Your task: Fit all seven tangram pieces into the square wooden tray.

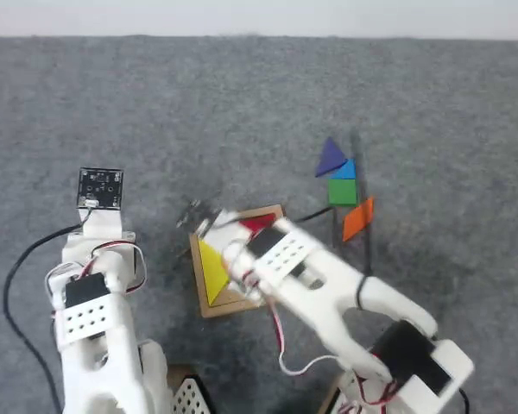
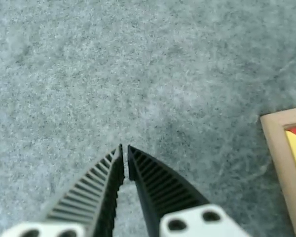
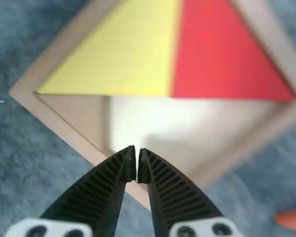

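Note:
The square wooden tray [image 1: 216, 308] lies in the middle of the grey carpet, holding a yellow triangle [image 1: 211, 269] and a red triangle [image 1: 257, 223]. My right gripper [image 3: 136, 149] is shut and empty, its tips hovering over the tray's rim [image 3: 49, 116], close to the bare tray floor [image 3: 187, 128] below the yellow triangle [image 3: 123, 54] and red triangle [image 3: 222, 54]. To the right of the tray lie a purple triangle [image 1: 331, 158], blue triangle [image 1: 345, 169], green square [image 1: 343, 191] and orange parallelogram [image 1: 357, 218]. My left gripper [image 2: 124, 146] is shut over bare carpet left of the tray [image 2: 274, 148].
The right arm [image 1: 328, 293] reaches diagonally across the tray and hides part of it. The left arm [image 1: 91, 293] stands at the lower left with a black cable [image 1: 22, 259] beside it. A thin dark line [image 1: 361, 241] runs past the loose pieces. An orange piece [image 3: 293, 219] lies beyond the tray.

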Tool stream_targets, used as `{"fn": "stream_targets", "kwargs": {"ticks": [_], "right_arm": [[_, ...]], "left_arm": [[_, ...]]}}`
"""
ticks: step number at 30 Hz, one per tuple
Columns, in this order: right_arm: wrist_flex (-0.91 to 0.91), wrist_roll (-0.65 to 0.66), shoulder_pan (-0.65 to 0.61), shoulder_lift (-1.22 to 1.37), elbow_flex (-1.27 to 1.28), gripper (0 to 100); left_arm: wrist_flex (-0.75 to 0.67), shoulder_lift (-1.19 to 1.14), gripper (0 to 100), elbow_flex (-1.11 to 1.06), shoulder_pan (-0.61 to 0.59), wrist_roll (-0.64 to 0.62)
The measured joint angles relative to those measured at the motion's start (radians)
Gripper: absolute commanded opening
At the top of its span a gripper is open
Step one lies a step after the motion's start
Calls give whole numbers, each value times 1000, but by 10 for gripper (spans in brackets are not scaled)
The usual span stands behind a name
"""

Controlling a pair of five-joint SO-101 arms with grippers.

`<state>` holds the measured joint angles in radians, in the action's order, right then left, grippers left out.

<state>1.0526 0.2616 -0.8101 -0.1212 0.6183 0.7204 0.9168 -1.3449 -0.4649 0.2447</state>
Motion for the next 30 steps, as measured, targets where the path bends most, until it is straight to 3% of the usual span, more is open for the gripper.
{"fn": "stream_targets", "kwargs": {"ticks": [6,14,22,30], "right_arm": [[98,8,203,-127,-37,54],[46,9,437,-69,-98,184],[3,-242,488,236,-370,188],[41,-278,560,485,-586,188]], "left_arm": [[0,0,13,0,0,0],[0,0,13,0,0,0],[0,0,13,0,0,0],[0,0,13,0,0,0]]}}
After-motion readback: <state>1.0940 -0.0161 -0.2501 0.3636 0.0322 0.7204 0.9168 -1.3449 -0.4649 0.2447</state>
